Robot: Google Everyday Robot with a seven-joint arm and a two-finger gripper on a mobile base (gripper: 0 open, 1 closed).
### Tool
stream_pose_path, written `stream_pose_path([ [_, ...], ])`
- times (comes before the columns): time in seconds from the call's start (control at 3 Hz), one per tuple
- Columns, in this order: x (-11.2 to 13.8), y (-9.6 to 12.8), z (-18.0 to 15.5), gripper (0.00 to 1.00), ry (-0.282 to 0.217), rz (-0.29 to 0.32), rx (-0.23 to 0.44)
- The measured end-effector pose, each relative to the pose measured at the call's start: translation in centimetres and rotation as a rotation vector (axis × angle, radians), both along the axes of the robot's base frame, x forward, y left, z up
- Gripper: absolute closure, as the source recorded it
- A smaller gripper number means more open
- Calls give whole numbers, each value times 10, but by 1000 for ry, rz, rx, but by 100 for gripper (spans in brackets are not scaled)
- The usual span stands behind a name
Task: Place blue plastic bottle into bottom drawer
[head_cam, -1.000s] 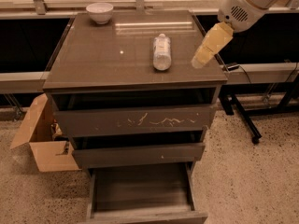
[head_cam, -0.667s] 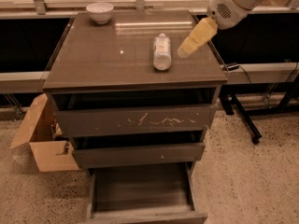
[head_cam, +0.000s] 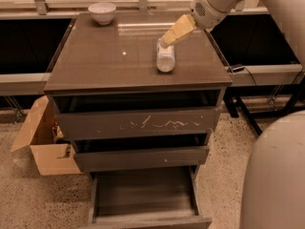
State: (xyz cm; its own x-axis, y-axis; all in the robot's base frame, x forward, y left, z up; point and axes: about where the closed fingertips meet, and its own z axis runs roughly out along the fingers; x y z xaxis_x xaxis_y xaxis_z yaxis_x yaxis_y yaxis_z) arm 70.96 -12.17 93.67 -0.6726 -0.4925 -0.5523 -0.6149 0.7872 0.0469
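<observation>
The blue plastic bottle [head_cam: 166, 57] lies on its side on the cabinet top [head_cam: 105, 61], right of the middle, its cap end pointing away from me. My gripper [head_cam: 171, 36], with tan fingers, reaches in from the upper right on a white arm; its tip is over the bottle's far end. The bottom drawer [head_cam: 145, 194] is pulled out wide at the foot of the cabinet, and its tray holds nothing.
A white bowl [head_cam: 102, 12] stands at the back left of the cabinet top. The scratched top drawer [head_cam: 138, 123] and the middle drawer [head_cam: 140, 157] are slightly out. An open cardboard box [head_cam: 45, 144] sits on the floor at left. A dark stand's legs [head_cam: 248, 118] are at right.
My gripper has moved left and down, from beside the bottle's right to over its far end. The bottle has not moved.
</observation>
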Motion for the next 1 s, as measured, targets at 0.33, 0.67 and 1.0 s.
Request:
stream_pose_path([
  [0.33,22,15,-19,0,58,-64,4],
  [0.67,41,22,-33,0,73,-99,6],
  [1.0,42,23,-34,0,74,-100,7],
])
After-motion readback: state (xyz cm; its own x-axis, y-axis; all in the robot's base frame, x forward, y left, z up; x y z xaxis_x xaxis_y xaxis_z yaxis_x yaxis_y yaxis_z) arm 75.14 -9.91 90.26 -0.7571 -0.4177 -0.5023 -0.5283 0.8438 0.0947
